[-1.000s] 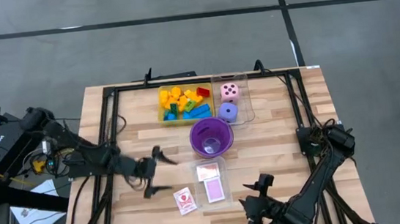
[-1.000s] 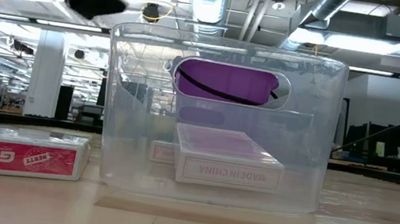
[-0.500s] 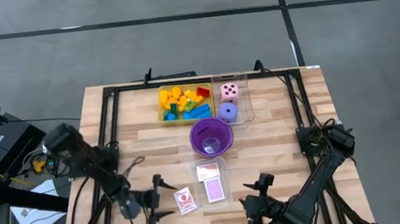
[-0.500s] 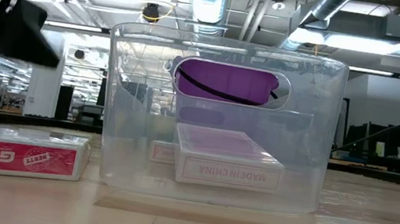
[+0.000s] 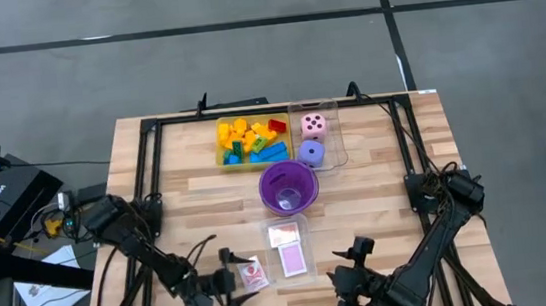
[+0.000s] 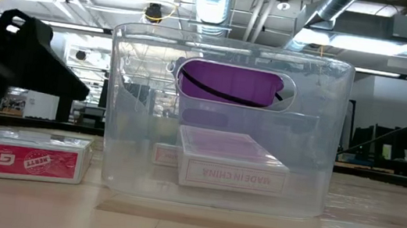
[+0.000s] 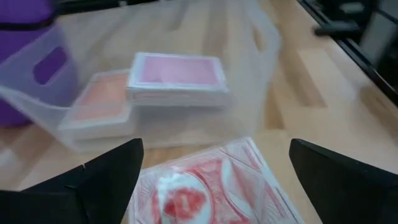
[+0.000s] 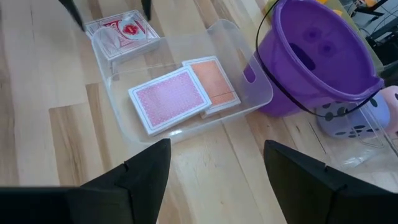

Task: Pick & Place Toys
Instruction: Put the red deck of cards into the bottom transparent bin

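A white-red card deck [image 5: 253,273] lies flat on the wood near the table's front edge, also seen as the red deck [image 6: 13,153] in the low view. My left gripper [image 5: 233,279] is open just left of it and low. Its fingers stand on either side of the deck's near end [image 7: 205,186] without touching it. A pink-backed deck [image 8: 171,98] and an orange-backed deck [image 8: 214,84] lie in a clear tray [image 5: 307,245]. My right gripper [image 5: 349,263] hangs open above the table, right of that tray, with nothing between its fingers.
A purple cup [image 5: 288,188] stands just behind the clear tray. At the far side, a yellow tray [image 5: 218,148] holds several coloured bricks, and a clear tray [image 5: 336,132] holds a pink die [image 5: 313,124] and a purple die [image 5: 311,152]. A black frame [image 5: 144,165] runs along the table's sides.
My left gripper has swung toward the table's near edge, then right toward the white-red deck. It has sunk close to the tabletop and stayed open. The low view now shows it at the left, higher than the deck. The deck has not moved.
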Controlling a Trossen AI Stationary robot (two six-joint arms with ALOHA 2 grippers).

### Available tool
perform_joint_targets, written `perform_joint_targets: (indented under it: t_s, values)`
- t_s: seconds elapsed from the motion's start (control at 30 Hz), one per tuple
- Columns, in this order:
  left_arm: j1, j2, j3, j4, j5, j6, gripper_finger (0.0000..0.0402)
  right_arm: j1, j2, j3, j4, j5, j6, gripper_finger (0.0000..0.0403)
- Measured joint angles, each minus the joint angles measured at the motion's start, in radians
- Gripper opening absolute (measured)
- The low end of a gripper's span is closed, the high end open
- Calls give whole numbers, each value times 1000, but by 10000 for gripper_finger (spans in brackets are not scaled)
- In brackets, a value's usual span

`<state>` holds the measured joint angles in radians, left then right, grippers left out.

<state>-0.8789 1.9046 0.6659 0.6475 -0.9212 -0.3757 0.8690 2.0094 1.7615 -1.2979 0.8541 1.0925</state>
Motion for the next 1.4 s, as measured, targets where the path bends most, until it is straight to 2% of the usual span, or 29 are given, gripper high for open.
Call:
perform_joint_targets:
  t_s: [0.17,0.4,0.63,0.77,0.83,1.03,1.3,1.4]
  values:
    - [5,25,6,-35,-22,-126,400,1,0,0,0,-6,0,250]
    - [-1,29,14,-61,-14,-136,400,1,0,0,0,-18,0,250]
    - [7,17,15,-169,12,-247,400,1,0,0,1,-19,0,250]
    - [15,10,20,-337,43,-386,400,1,0,0,1,-19,0,250]
    - [15,7,14,-422,26,-468,400,1,0,0,1,-19,0,250]
    - [10,-24,16,-533,34,-521,400,1,0,0,1,-19,0,250]
    - [8,-204,5,-915,69,-642,400,1,0,0,4,-21,0,250]
    - [3,-283,-19,-960,88,-620,400,1,0,0,4,-23,0,250]
